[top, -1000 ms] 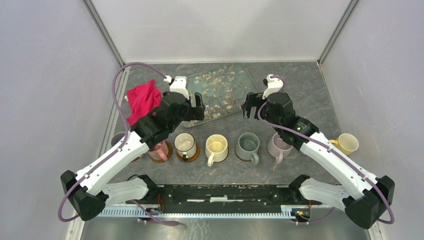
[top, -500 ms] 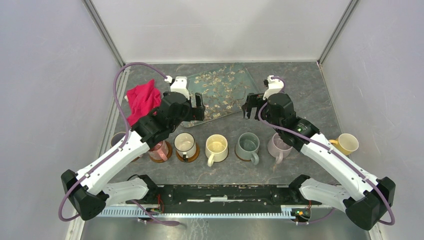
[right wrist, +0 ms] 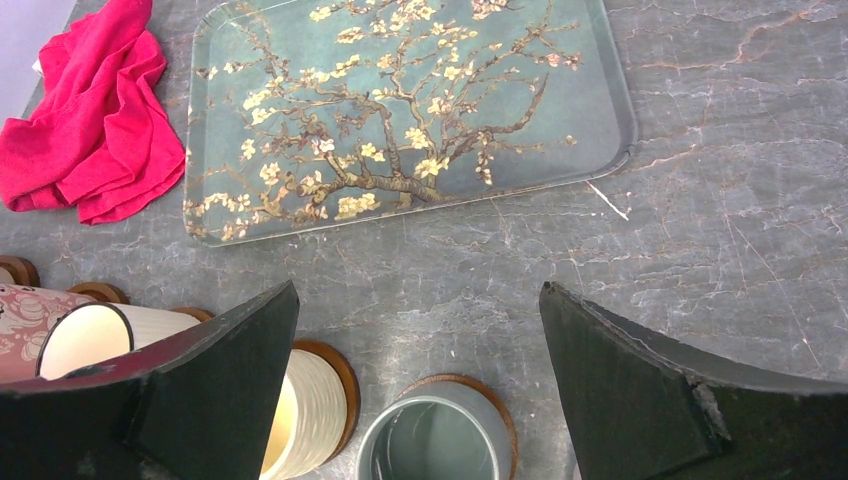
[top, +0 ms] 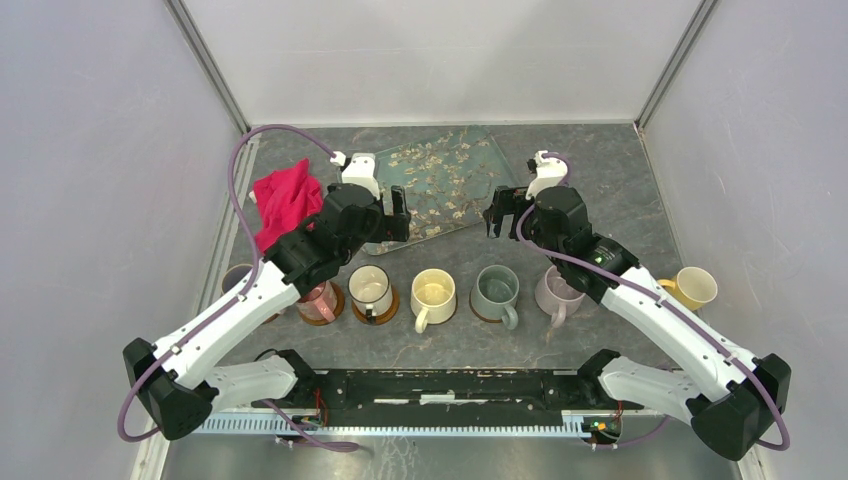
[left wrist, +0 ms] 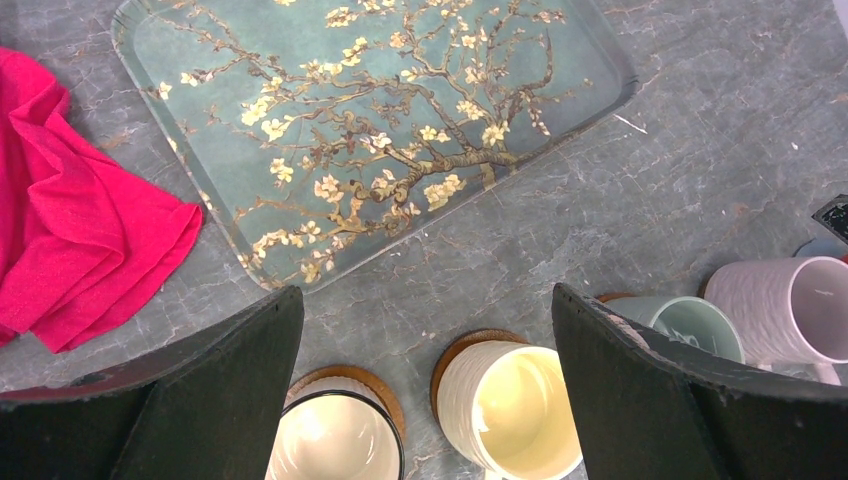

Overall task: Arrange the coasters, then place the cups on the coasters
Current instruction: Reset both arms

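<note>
With left jaws and right jaws spread wide and empty above the surface (top: 620, 190), probably next: reach for the outlying yellow mug (top: 694, 287), straddling its wall, sparing the mauve mug (top: 556, 290).

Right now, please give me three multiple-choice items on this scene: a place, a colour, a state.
1. The red cloth lies: A) left of the tray; B) on the tray; C) among the cups.
2. The rightmost cup is: A) pink; B) yellow; C) white.
3. The grey-green cup: A) lies sideways; B) stands on the tray; C) stands upright on a coaster.
1 A: it lies off the tray's left edge. 2 B: its glaze is yellow. 3 C: a brown rim shows under it.
</note>
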### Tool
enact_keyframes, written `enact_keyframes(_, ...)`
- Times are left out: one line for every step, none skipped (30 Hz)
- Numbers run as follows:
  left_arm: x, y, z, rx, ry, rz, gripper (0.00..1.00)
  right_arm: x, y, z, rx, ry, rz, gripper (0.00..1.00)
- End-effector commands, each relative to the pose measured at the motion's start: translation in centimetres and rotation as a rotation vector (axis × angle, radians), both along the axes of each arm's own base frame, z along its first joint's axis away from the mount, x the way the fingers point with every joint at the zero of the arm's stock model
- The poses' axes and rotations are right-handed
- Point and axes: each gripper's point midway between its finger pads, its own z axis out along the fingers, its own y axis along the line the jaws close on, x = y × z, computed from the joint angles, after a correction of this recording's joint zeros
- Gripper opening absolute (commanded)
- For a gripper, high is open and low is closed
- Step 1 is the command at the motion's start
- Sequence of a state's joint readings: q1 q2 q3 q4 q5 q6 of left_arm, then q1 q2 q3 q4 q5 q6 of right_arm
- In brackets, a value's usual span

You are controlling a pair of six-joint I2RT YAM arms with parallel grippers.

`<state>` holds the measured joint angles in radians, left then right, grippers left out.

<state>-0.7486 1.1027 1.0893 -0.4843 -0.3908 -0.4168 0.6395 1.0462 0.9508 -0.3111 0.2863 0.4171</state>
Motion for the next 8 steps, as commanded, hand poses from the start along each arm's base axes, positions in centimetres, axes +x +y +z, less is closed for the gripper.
enact_keyframes(0.32, -0.44, 1.80, -0.034, -0.034, -0.002, 1.00, 0.02, 0.55, 1.33, 0.029, -0.035, 0.021, 0.98)
enact_keyframes(0.33, -0.50, 1.78, -0.032, -0.033, -0.005, 1.00, 0.01, 0.50, 1.34, 0.027, -0.035, 0.020, 0.98)
enact_keyframes(0.36, -0.53, 1.67, -0.029, -0.031, -0.006, 1.00, -0.01, 0.41, 1.30, 0.023, -0.034, 0.019, 0.98)
enact_keyframes(0.40, -0.56, 1.57, -0.024, -0.028, -0.007, 1.00, 0.02, 0.31, 1.29, 0.022, -0.036, 0.015, 0.98)
enact_keyframes(0.43, -0.60, 1.56, -0.021, -0.027, -0.009, 1.00, -0.02, 0.30, 1.26, 0.021, -0.036, 0.016, 0.98)
enact_keyframes(0.45, -0.63, 1.60, -0.022, -0.027, -0.009, 1.00, -0.07, 0.28, 1.20, 0.019, -0.035, 0.016, 0.98)
enact_keyframes(0.44, -0.70, 1.56, -0.022, -0.026, -0.012, 1.00, -0.06, 0.26, 1.21, 0.019, -0.036, 0.015, 0.98)
enact_keyframes(0.42, -0.85, 1.48, -0.023, -0.022, -0.019, 1.00, -0.06, 0.28, 1.17, 0.017, -0.035, 0.017, 0.98)
